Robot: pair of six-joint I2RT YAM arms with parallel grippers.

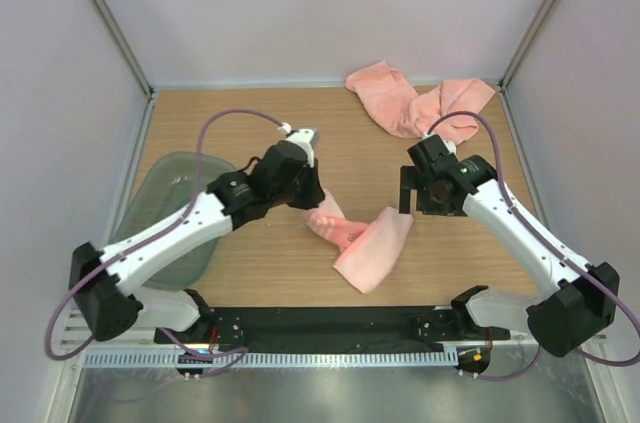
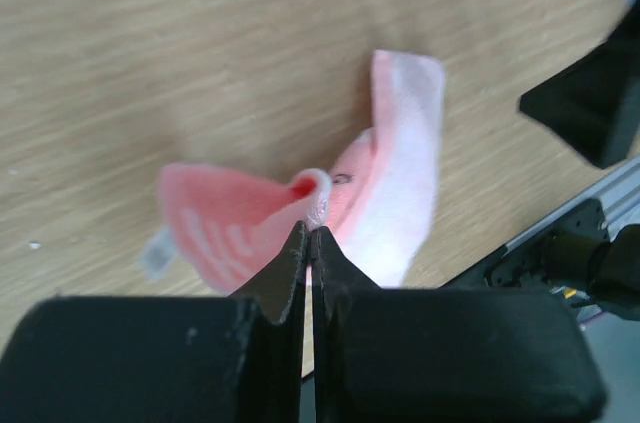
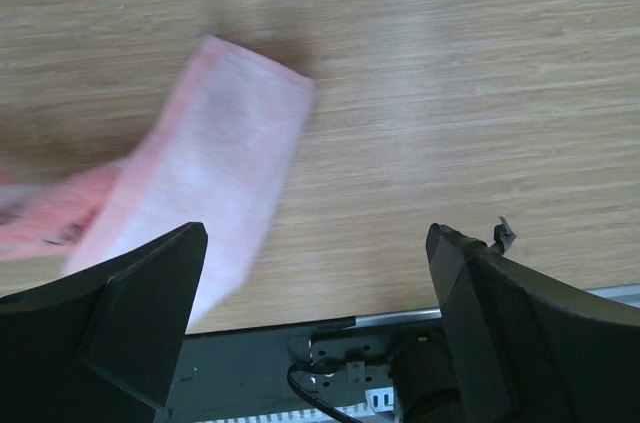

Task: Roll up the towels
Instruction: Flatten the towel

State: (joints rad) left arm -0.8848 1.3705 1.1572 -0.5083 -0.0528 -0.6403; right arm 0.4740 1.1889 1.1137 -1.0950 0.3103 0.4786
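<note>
1. Right of the tray (image 1: 165,218), on the table (image 1: 250,133), one pink towel (image 1: 368,248) lay partly flat with one end lifted.
2. Left jaws were fully closed, pinching that raised edge.
3. Right jaws stood wide apart, empty, near the towel's other end.
4. More towels (image 1: 415,103) sat heaped well beyond the tray, unrolled.
5. Judged step: starting the first roll. The pinched edge probably needed turning over onto the cloth, kept tight.

A robotics lab test cell is suggested. A wood-grain counter (image 1: 350,143) is enclosed by plain white panels (image 1: 330,3) and metal posts (image 1: 105,13).
</note>
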